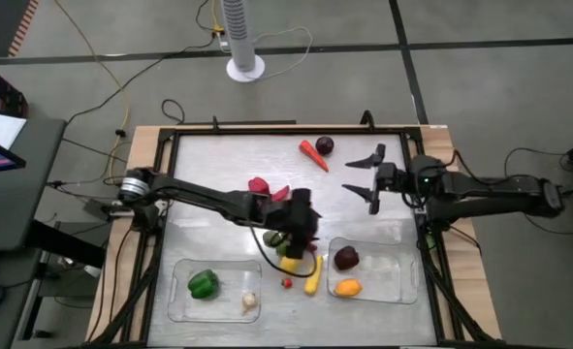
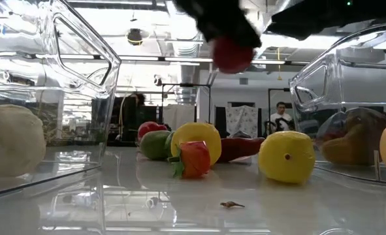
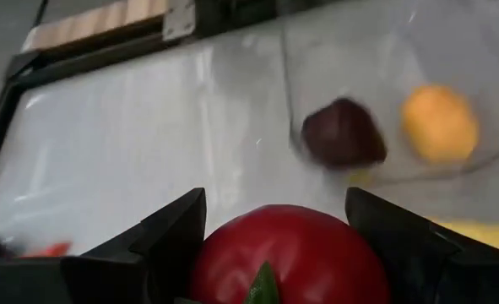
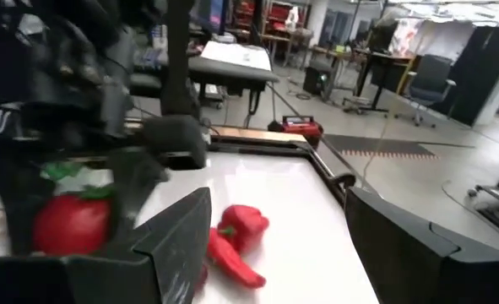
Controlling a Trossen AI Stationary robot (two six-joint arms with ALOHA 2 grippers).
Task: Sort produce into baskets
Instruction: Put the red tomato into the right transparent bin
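My left gripper (image 1: 305,231) is shut on a red tomato-like fruit with a green stalk (image 3: 279,253), above the table between the two clear baskets. In the low view the fruit (image 2: 232,53) hangs well above the table. The left basket (image 1: 181,308) holds a green pepper (image 1: 203,283) and garlic (image 1: 250,302). The right basket (image 1: 395,291) holds a dark plum (image 1: 346,257) and an orange fruit (image 1: 347,287). My right gripper (image 1: 360,175) is open and empty over the table's far right part. My left gripper pinches the red fruit's two opposite sides (image 3: 211,257) between its two fingers, the green stalk facing the wrist camera. The fruit is lifted clear of the table, as the low view shows.
Between the baskets lie a yellow corn (image 1: 312,276), a lemon (image 1: 291,262), a small red piece (image 1: 287,283) and a green piece (image 1: 275,238). Red peppers (image 1: 262,186) lie mid-table. A red-orange piece (image 1: 312,153) and a plum (image 1: 325,145) lie at the far edge.
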